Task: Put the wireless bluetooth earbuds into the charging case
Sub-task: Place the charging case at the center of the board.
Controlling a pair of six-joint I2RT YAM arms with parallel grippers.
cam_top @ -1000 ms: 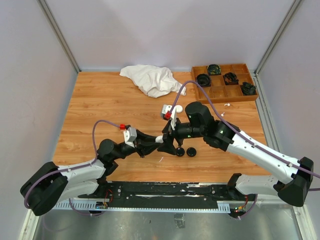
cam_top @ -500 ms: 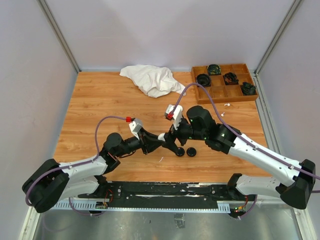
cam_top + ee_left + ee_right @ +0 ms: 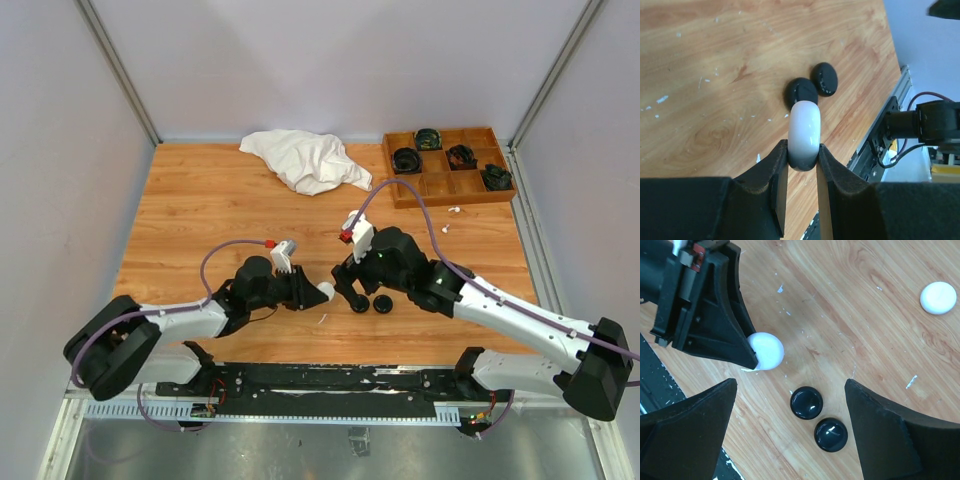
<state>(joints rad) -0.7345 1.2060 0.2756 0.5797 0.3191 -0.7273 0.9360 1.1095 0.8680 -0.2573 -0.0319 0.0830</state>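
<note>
My left gripper (image 3: 318, 291) (image 3: 802, 150) is shut on a round white charging case (image 3: 805, 127) (image 3: 766, 351), pinching it on edge low over the table. Two round black cases (image 3: 357, 303) (image 3: 382, 304) lie side by side just right of it. The right gripper (image 3: 352, 294) (image 3: 790, 385) hangs open above these black cases (image 3: 806, 402) (image 3: 830, 434) with nothing between its fingers. Another white round case (image 3: 938, 297) lies flat farther off. Tiny white pieces, seemingly earbuds (image 3: 453, 210) (image 3: 444, 228), lie near the tray.
A wooden tray (image 3: 398, 190) with several compartments holding coiled black items stands at the back right. A crumpled white cloth (image 3: 300, 160) lies at the back centre. A small white sliver (image 3: 322, 319) rests near the front edge.
The left arm has sunk lower, still holding the white case. The right gripper has drawn slightly right and opened a little wider.
</note>
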